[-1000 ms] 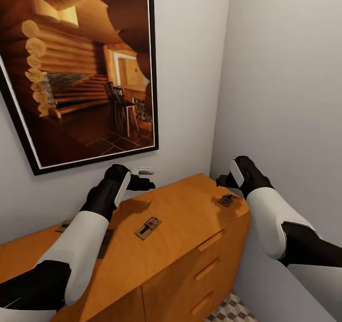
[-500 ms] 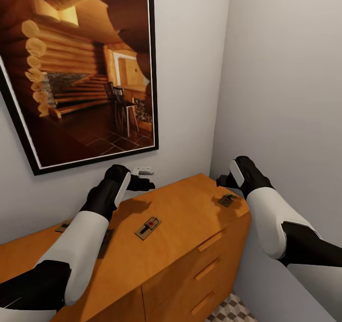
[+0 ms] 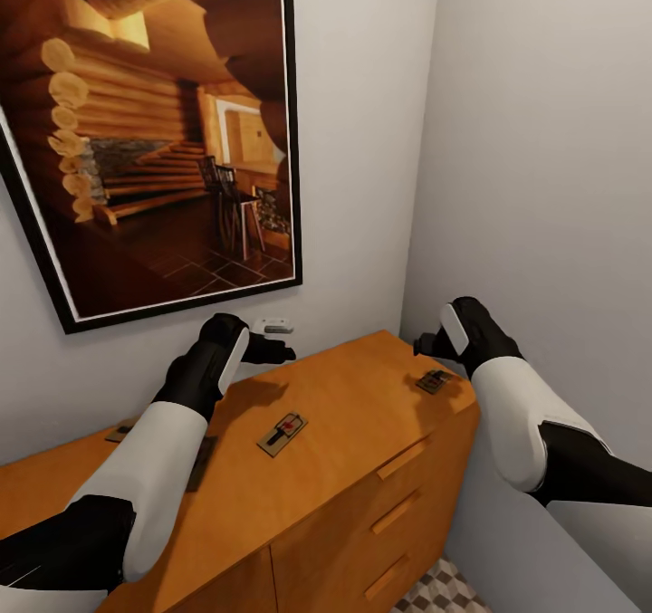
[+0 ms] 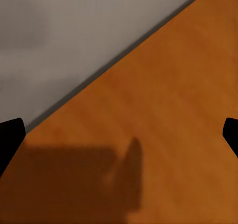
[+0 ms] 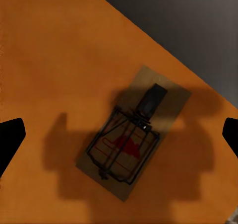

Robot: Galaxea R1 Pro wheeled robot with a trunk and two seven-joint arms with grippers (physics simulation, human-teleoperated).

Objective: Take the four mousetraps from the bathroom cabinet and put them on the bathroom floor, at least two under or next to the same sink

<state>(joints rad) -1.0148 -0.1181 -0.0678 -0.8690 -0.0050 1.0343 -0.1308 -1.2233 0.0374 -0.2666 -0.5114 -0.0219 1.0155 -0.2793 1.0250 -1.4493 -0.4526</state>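
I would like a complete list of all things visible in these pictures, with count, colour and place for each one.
Flat brown rectangular mousetraps: four. One at the middle of the cabinet top, one near its right end under the right gripper, two partly hidden by the left arm.
Orange-brown wooden cabinet: one, against the wall, bar handles on its front.
Black-framed picture of a log cabin interior: one, on the wall above the cabinet.
Small white wall fitting: one, below the picture.
Cube-patterned floor tiles: brown, beige and white, beside the cabinet.
Left gripper: black, open, above the cabinet's rear edge.
Right gripper: black, open, above the right-end mousetrap.
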